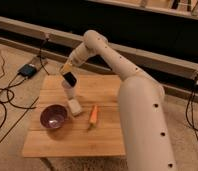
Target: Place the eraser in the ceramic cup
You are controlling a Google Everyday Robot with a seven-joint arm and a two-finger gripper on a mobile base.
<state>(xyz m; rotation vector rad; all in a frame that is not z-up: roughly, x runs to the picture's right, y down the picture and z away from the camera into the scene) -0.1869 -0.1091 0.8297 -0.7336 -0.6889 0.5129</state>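
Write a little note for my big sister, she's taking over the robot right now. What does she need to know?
Gripper: over the far left part of the wooden table, holding the black eraser just above the white ceramic cup.
Nearby: pale block, purple bowl, carrot.
Done: eraser picked up and brought over the cup.
Left: lower it, let go into the cup, pull the arm away.

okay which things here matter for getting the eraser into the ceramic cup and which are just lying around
For the job: eraser, held in the pincer right above the ceramic cup.

Lying about: purple bowl, pale block, carrot, all on the table.
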